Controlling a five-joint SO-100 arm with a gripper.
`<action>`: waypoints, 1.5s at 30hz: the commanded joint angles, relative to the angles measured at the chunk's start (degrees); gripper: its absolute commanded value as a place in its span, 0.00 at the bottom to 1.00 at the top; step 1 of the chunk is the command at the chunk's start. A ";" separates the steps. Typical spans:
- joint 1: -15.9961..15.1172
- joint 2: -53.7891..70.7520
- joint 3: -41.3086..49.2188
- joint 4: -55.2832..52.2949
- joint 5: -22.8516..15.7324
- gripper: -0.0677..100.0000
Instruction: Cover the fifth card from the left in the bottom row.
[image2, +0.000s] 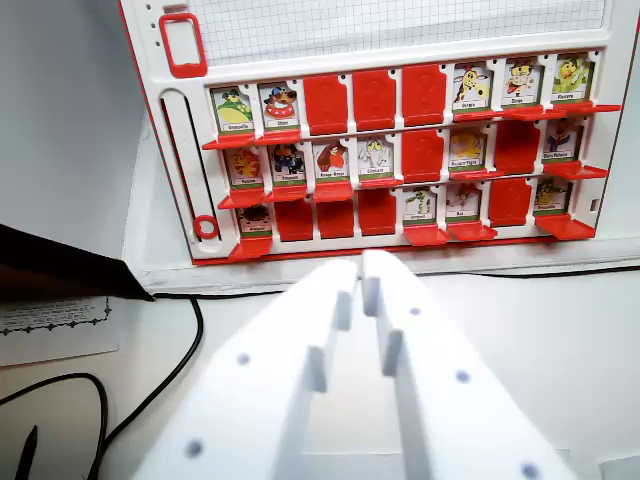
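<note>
Above the white gripper (360, 275), whose two fingers were pressed almost together on nothing, the red-and-white game board (170, 150) filled the upper frame. Its fifth bottom-row card (419, 206) sat uncovered, just up and right of the fingertips.

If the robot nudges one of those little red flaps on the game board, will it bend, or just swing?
Probably swing: each red flap looks like stiff moulded plastic, and several already stand flipped up over their cards. It seems thin and light, so a gentle push from the hand should do. The upright board itself might shift.
</note>
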 joint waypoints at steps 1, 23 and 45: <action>2.11 2.11 -3.08 -3.60 -0.35 0.00; 2.64 3.25 1.14 -4.04 -0.26 0.00; 11.16 2.29 32.78 -38.06 -5.01 0.00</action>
